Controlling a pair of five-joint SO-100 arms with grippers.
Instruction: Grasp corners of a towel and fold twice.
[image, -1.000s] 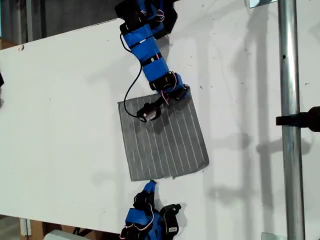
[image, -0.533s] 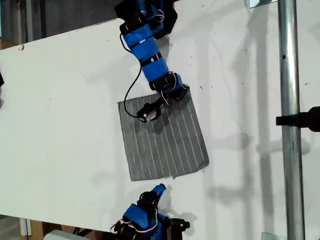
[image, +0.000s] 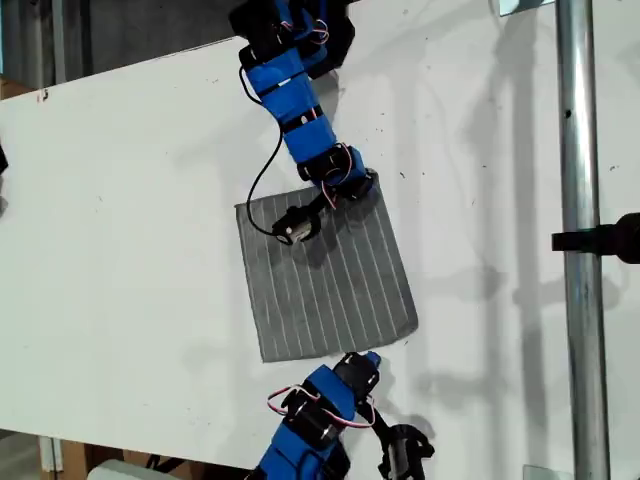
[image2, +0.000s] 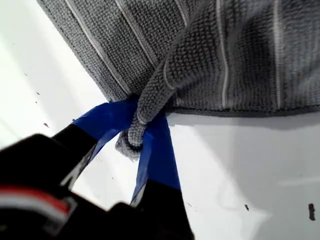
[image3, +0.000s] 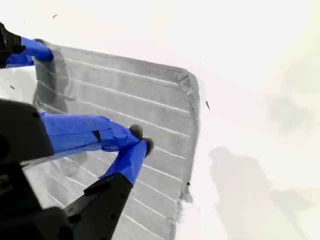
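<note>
The grey striped towel (image: 325, 275) lies flat on the white table (image: 130, 220). My first gripper (image: 362, 186) is shut on the towel's far corner on the exterior view's right, and the cloth is bunched between its blue fingers (image2: 157, 150) in the first wrist view. My second gripper (image: 367, 360) is at the towel's near edge, a little to the exterior view's left of the near right corner (image: 410, 328). Its fingertips (image3: 135, 132) are together over the towel (image3: 125, 95) with nothing between them. The first gripper (image3: 35, 50) also shows in the second wrist view.
A metal pole (image: 575, 300) with a black clamp (image: 610, 238) stands at the exterior view's right. The first arm's black cable (image: 262, 180) and wrist camera (image: 298, 224) hang over the towel's far part. The table's near edge (image: 150, 448) runs beside the second arm's base.
The second arm has swung toward the exterior view's right along the towel's near edge, ending closer to the near right corner. The first arm and the towel have not moved.
</note>
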